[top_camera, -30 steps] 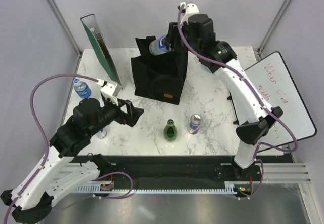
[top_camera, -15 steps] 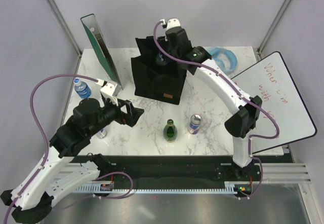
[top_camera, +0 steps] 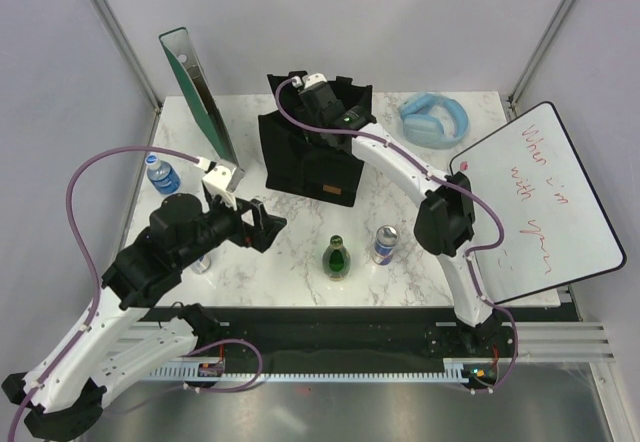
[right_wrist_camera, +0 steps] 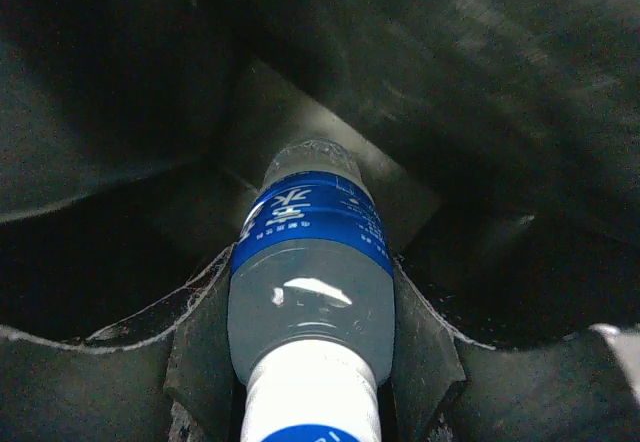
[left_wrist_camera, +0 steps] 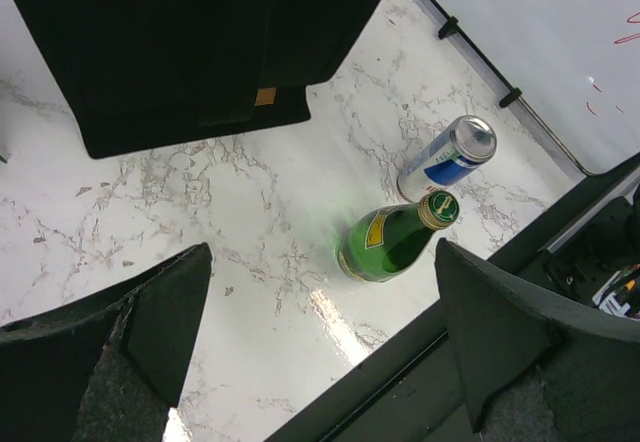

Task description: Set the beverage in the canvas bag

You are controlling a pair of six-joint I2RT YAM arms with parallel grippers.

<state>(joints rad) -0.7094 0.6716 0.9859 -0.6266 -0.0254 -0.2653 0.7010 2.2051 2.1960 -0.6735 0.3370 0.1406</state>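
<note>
beverage (right_wrist_camera: 308,282) in jaws of right arm (top_camera: 397,163), inside canvas bag (top_camera: 305,167).

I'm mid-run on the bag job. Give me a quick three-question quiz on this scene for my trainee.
1. True or false: the right gripper holds a water bottle inside the canvas bag.
2. What stands beside the green glass bottle? A) a can B) a mug C) an apple
3. Fill in: the left gripper has its jaws ____.
Key: 1 true; 2 A; 3 open.
</note>
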